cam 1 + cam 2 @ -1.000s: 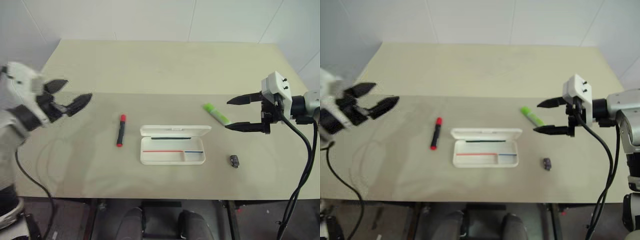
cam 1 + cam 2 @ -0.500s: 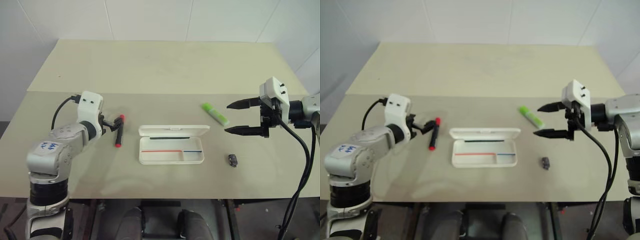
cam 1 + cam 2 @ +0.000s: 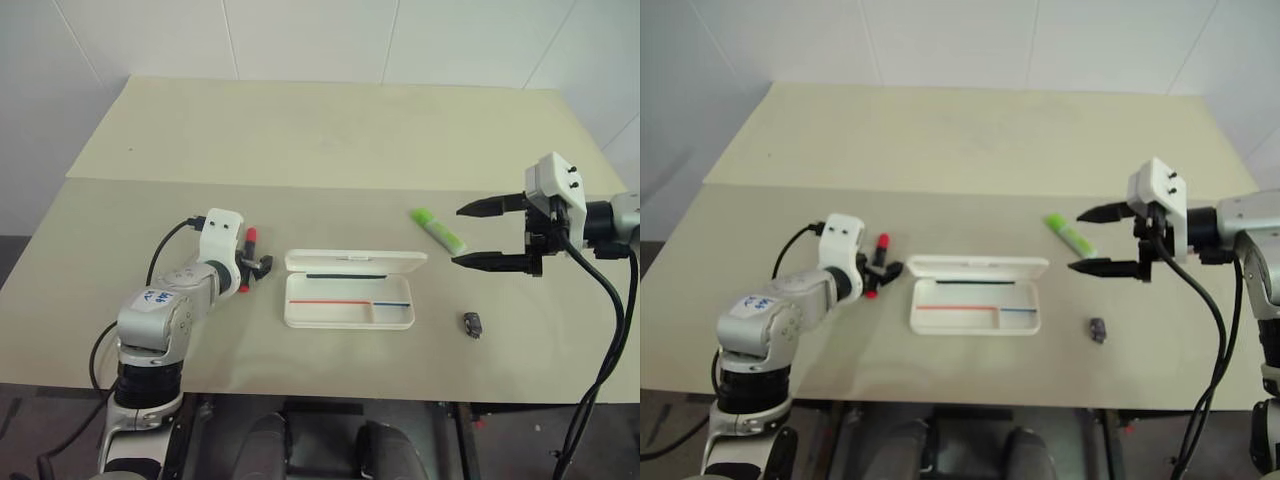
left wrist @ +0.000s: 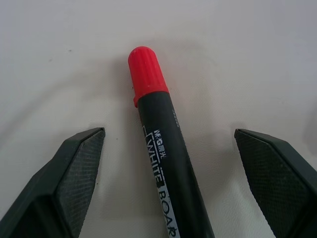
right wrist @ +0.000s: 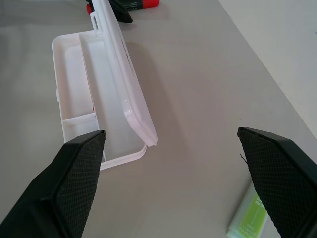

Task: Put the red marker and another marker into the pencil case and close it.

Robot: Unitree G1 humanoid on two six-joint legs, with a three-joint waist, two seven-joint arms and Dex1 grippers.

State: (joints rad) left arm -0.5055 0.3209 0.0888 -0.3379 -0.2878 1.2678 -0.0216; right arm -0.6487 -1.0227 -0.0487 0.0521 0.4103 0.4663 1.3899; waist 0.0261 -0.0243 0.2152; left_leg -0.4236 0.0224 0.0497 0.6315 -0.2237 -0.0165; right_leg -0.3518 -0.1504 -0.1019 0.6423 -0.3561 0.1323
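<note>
The pencil case (image 3: pixel 349 300) lies open near the front edge of the table (image 3: pixel 300 140), its lid (image 3: pixel 355 262) raised on the far side and its tray, marked inside with a red and a blue stripe, facing up and empty. To the case's left lies the red marker (image 4: pixel 166 163), flat on the table, its red cap pointing away from the robot. The left gripper (image 4: pixel 173 178) is spread wide with one finger on each side of the black barrel and touches it nowhere. To the case's right and slightly beyond it lies the green highlighter (image 3: pixel 437 228), and a small dark lump (image 3: pixel 472 324) rests near the case's front right corner. The right gripper (image 3: pixel 490 235) hovers to the right of the highlighter, its fingers (image 5: pixel 74 173) splayed and empty. Judged from its look, the marker is light, rigid and smooth, so it may roll or slip if pinched off-centre; a hold across the barrel near mid-length, clear of the cap, seems soundest. The case appears thin, stiff plastic, light enough to slide when its lid is pushed shut. Neither marker is yet in the tray.
</note>
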